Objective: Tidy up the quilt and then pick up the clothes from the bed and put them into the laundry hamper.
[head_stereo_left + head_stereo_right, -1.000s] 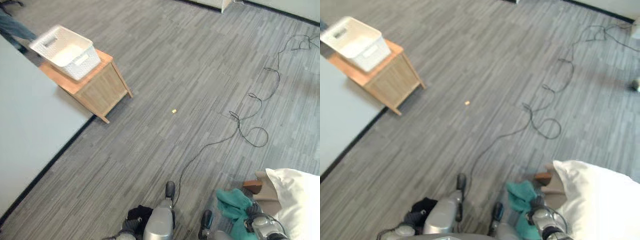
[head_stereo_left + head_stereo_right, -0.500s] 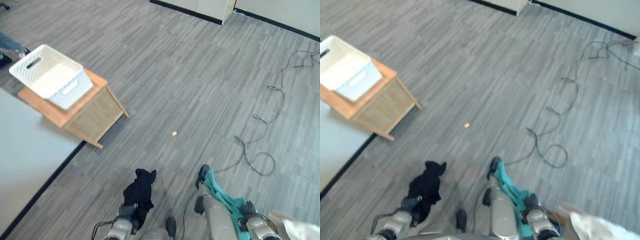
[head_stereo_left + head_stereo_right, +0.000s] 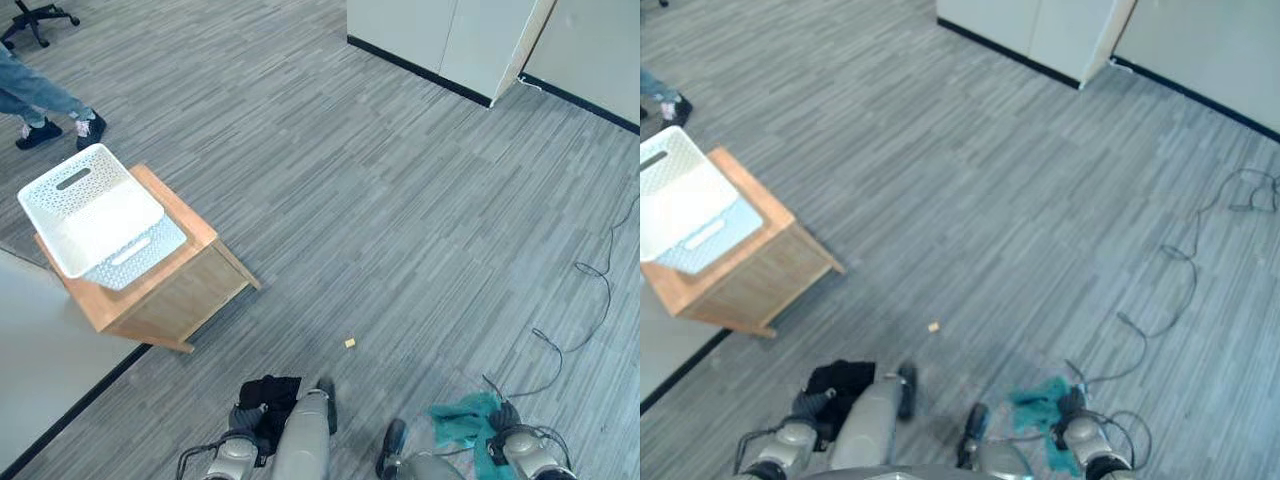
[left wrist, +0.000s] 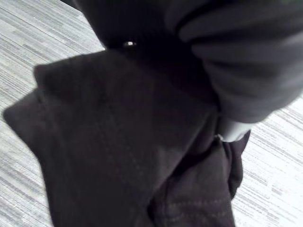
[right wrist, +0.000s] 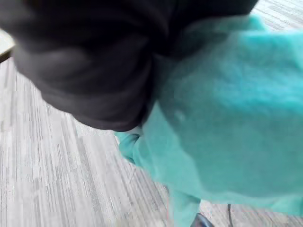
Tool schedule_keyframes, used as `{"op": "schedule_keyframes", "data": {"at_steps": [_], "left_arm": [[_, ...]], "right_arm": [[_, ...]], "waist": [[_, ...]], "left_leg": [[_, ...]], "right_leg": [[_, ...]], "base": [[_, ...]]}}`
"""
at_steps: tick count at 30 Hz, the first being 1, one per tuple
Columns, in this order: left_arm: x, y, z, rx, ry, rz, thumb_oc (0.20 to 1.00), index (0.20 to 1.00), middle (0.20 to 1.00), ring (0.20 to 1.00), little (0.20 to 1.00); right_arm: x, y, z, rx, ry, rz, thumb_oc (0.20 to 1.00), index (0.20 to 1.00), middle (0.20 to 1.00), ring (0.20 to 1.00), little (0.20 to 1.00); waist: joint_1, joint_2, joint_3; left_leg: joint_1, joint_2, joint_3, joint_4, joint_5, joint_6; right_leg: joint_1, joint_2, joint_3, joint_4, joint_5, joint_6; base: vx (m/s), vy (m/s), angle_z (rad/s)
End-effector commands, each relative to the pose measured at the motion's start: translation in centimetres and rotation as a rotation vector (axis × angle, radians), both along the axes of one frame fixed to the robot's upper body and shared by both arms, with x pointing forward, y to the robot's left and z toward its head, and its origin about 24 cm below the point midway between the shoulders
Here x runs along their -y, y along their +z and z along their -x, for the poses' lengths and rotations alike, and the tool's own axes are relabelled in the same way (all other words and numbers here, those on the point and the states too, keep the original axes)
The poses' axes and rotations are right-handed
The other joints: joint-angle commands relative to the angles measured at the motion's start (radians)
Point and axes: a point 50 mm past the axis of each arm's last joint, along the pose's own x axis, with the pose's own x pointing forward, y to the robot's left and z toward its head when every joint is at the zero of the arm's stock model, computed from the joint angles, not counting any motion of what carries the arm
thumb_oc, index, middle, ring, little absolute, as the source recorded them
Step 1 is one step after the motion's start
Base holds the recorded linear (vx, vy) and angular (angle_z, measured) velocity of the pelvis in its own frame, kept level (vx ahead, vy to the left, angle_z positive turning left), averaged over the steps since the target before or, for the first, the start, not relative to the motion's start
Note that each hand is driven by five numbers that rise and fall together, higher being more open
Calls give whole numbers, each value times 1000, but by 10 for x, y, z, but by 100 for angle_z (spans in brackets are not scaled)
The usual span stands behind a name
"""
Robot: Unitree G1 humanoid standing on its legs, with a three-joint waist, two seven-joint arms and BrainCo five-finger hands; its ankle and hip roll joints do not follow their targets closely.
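1. Low at the robot's left side, the left hand (image 3: 245, 420) carries a black garment (image 3: 272, 398), which is bunched over the hand and hangs from it above the floor (image 3: 400, 200).
2. In the left wrist view the black garment (image 4: 118, 156) drapes right over the hand's dark cover (image 4: 236, 61); the fingers are buried in the cloth, so I cannot tell how they are set.
3. Low at the robot's right side, the right hand (image 3: 508, 420) carries a teal garment (image 3: 462, 422), which spreads from the hand towards the left hand.
4. In the right wrist view the teal garment (image 5: 227, 123) lies against the hand's dark cover (image 5: 94, 61) and trails down past it; the fingers are hidden behind the cloth, and I cannot tell whether they are curled.
5. Both garments are off the floor, each at its own hand, and the two hands are well apart from one another.
6. Well ahead of the left hand and further out to its left stands a small wooden desk (image 3: 175, 290), and a white slotted laundry basket (image 3: 95, 210) sits on top of it.
7. The basket is well apart from both hands.
8. A small yellow scrap (image 3: 349, 343) lies on the floor between the hands and the desk, nearer the left hand.
9. Far beyond the basket, a person's legs and shoes (image 3: 45, 110) stand on the floor.
10. Far ahead of the right hand, pale cabinets (image 3: 450, 40) line the wall.
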Motion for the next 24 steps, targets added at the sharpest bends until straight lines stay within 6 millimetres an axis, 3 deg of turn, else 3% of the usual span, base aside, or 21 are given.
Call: {"op": "schedule_keyframes", "data": {"at_steps": [1,2,4,5,7,8,9,10,12,15,16,17,19,22,24], "left_arm": [[-1,-3,4,-38,-21,-41,200,200,200,200,200],[-1,-5,9,-63,-25,-47,200,200,200,200,200],[-5,-10,22,-120,6,-45,200,200,200,200,200],[-13,-12,32,-153,25,-60,200,200,200,200,200],[-17,-12,36,-163,36,-67,200,200,200,200,200],[-17,-12,36,-163,36,-67,200,200,200,200,200],[-25,-9,35,-153,67,-82,200,200,200,200,200],[-28,-8,34,-144,71,-90,200,200,200,200,200],[-29,-7,34,-141,72,-97,200,200,200,200,200],[-28,-6,31,-126,41,-105,200,200,200,200,200],[-28,-6,29,-128,20,-115,200,200,200,200,200],[-28,-6,30,-128,20,-115,200,200,200,200,200],[-28,-8,33,-140,18,-116,200,200,200,200,200],[-28,-9,37,-148,27,-115,200,200,200,200,200],[-32,-13,56,-187,79,-106,200,200,200,200,200]], "right_arm": [[15,9,-6,76,-79,-10,200,200,200,200,200],[16,8,-4,72,-103,-16,200,200,200,200,200],[15,5,2,56,-125,-31,200,200,200,200,200],[15,2,7,49,-157,-40,200,200,200,200,200],[17,3,7,61,-190,-47,200,200,200,200,200],[17,3,7,61,-189,-47,200,200,200,200,200],[20,7,1,93,-207,-49,200,200,200,200,200],[22,9,-2,106,-214,-47,200,200,200,200,200],[21,10,-3,118,-216,-49,200,200,200,200,200],[23,11,-2,131,-236,-59,200,200,200,200,200],[24,11,-1,135,-244,-60,200,200,200,200,200],[24,11,-1,135,-244,-60,200,200,200,200,200],[22,12,-2,143,-237,-69,200,200,200,200,200],[19,13,-4,149,-213,-68,200,200,200,200,200],[15,14,-6,138,-135,-62,200,200,200,200,200]], "waist": [[44,9,-6],[51,6,-12],[64,-4,-41],[75,-37,-45],[55,-42,-31],[55,-43,-31],[28,-18,-18],[23,0,-16],[13,9,-12],[-16,8,-7],[-36,-2,-19],[-37,1,-18],[-62,7,-26],[-68,10,-28],[-57,2,-49]], "left_leg": [[120,30,137,-69,-33,-7],[107,43,172,-85,-12,-3],[150,13,154,-127,13,18],[165,-32,125,-95,-21,56],[231,-71,115,-99,-71,95],[232,-72,115,-99,-71,95],[313,-82,73,-138,-99,117],[335,-68,58,-158,-88,120],[367,-64,25,-179,-94,115],[428,-58,-61,-192,-125,73],[460,-61,-109,-197,-153,41],[462,-58,-110,-197,-155,40],[499,-29,-160,-195,-189,12],[514,-22,-172,-189,-202,7],[566,6,-202,-117,-241,-16]], "right_leg": [[11,-45,-76,-5,-132,114],[41,-41,-91,-5,-139,114],[59,-47,-106,49,-133,127],[38,-110,-120,259,-119,161],[-19,-200,-113,487,-45,206],[-20,-201,-113,489,-46,207],[-125,-242,-70,678,31,216],[-165,-250,-82,696,29,192],[-197,-250,-90,682,6,177],[-244,-226,-100,408,-2,168],[-272,-203,-60,167,47,191],[-267,-199,-62,161,50,191],[-314,-243,10,54,127,236],[-325,-247,32,54,135,238],[-303,-234,39,91,127,229]], "base": [[537,177,48],[518,221,56],[671,324,105],[765,393,102],[537,310,96],[537,315,121],[474,218,99],[689,243,130],[404,4,117],[558,-171,121],[526,-211,143],[554,-242,133],[582,-282,109],[291,-145,84],[662,-365,33]]}}
